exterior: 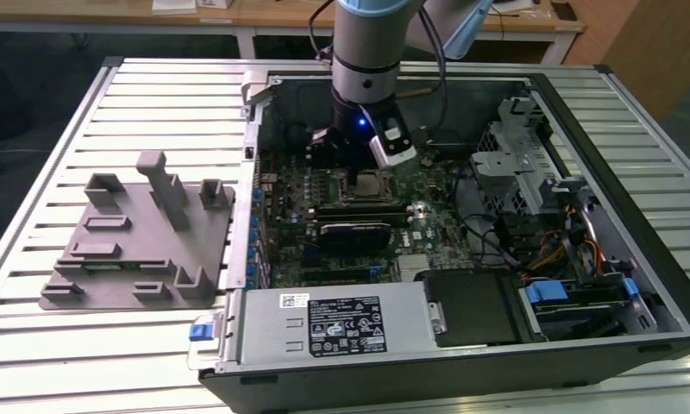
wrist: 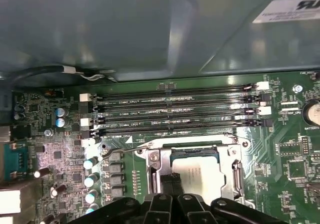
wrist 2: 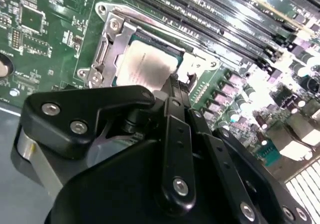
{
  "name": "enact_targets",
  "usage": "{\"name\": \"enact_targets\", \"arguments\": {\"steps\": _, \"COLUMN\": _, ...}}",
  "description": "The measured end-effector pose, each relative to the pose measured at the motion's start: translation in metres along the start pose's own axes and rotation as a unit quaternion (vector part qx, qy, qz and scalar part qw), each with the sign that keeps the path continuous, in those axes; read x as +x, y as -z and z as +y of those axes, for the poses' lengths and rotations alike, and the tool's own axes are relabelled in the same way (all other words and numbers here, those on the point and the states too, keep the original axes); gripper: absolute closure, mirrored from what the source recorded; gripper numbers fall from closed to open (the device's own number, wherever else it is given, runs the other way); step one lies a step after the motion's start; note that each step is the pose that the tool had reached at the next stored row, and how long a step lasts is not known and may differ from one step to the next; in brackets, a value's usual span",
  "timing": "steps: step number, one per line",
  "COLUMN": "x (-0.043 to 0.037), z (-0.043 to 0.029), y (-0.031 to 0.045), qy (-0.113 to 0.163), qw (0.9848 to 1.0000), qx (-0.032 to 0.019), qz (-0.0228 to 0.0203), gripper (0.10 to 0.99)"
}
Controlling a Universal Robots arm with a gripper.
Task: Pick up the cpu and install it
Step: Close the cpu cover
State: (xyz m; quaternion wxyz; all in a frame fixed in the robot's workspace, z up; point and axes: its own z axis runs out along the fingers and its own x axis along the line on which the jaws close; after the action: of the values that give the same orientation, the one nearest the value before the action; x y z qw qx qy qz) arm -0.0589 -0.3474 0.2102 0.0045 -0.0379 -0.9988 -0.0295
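The cpu (exterior: 374, 183) lies flat inside the metal-framed socket (wrist 2: 107, 48) of the green motherboard (exterior: 437, 224), silvery top up. In both wrist views the cpu (wrist 2: 147, 63) (wrist: 200, 176) sits level in the frame. My gripper (exterior: 357, 164) hangs just above the socket, over the cpu's edge. Its black fingers (wrist: 167, 184) stand close together with nothing between them, and the fingertips (wrist 2: 172, 83) hide part of the chip's rim.
The open computer case (exterior: 621, 285) surrounds the board. Memory slots (wrist: 175, 111) run beside the socket. A drive cage (exterior: 530, 172) and cables (exterior: 552, 250) crowd the exterior view's right. A grey fixture plate (exterior: 138, 241) with posts stands on the slatted table.
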Motion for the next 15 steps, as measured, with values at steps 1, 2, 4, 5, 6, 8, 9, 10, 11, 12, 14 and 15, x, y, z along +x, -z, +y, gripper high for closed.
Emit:
{"name": "enact_targets", "arguments": {"steps": 1, "x": 0.0000, "z": 0.0001, "y": 0.0016, "qy": 0.000, "qw": 1.0000, "qx": -0.0001, "qz": -0.0001, "gripper": 0.980}}
{"name": "enact_targets", "arguments": {"steps": 2, "x": 0.0000, "z": 0.0002, "y": 0.0032, "qy": 0.000, "qw": 1.0000, "qx": 0.0000, "qz": -0.0001, "gripper": 0.980}}
{"name": "enact_targets", "arguments": {"steps": 4, "x": 0.0001, "z": 0.0003, "y": 0.0061, "qy": 0.000, "qw": 1.0000, "qx": 0.0000, "qz": -0.0003, "gripper": 0.980}}
{"name": "enact_targets", "arguments": {"steps": 5, "x": 0.0001, "z": 0.0004, "y": 0.0073, "qy": 0.000, "qw": 1.0000, "qx": 0.0000, "qz": -0.0004, "gripper": 0.980}}
{"name": "enact_targets", "arguments": {"steps": 6, "x": 0.0001, "z": 0.0005, "y": 0.0083, "qy": 0.000, "qw": 1.0000, "qx": 0.0000, "qz": -0.0004, "gripper": 0.980}}
{"name": "enact_targets", "arguments": {"steps": 8, "x": 0.0001, "z": 0.0006, "y": 0.0104, "qy": 0.000, "qw": 1.0000, "qx": 0.0000, "qz": -0.0006, "gripper": 0.980}}
{"name": "enact_targets", "arguments": {"steps": 9, "x": 0.0001, "z": 0.0006, "y": 0.0114, "qy": 0.000, "qw": 1.0000, "qx": 0.0000, "qz": -0.0007, "gripper": 0.980}}
{"name": "enact_targets", "arguments": {"steps": 10, "x": 0.0001, "z": 0.0007, "y": 0.0123, "qy": 0.000, "qw": 1.0000, "qx": 0.0000, "qz": -0.0008, "gripper": 0.980}}
{"name": "enact_targets", "arguments": {"steps": 11, "x": 0.0002, "z": 0.0007, "y": 0.0128, "qy": 0.000, "qw": 1.0000, "qx": 0.0000, "qz": -0.0009, "gripper": 0.980}}
{"name": "enact_targets", "arguments": {"steps": 12, "x": 0.0002, "z": 0.0008, "y": 0.0127, "qy": 0.000, "qw": 1.0000, "qx": -0.0002, "qz": -0.0013, "gripper": 0.980}}
{"name": "enact_targets", "arguments": {"steps": 14, "x": 0.0008, "z": 0.0006, "y": 0.0129, "qy": 0.000, "qw": 1.0000, "qx": -0.0003, "qz": -0.0048, "gripper": 0.980}}
{"name": "enact_targets", "arguments": {"steps": 15, "x": 0.0015, "z": 0.0006, "y": 0.0128, "qy": 0.001, "qw": 0.9999, "qx": -0.0008, "qz": -0.0103, "gripper": 0.980}}
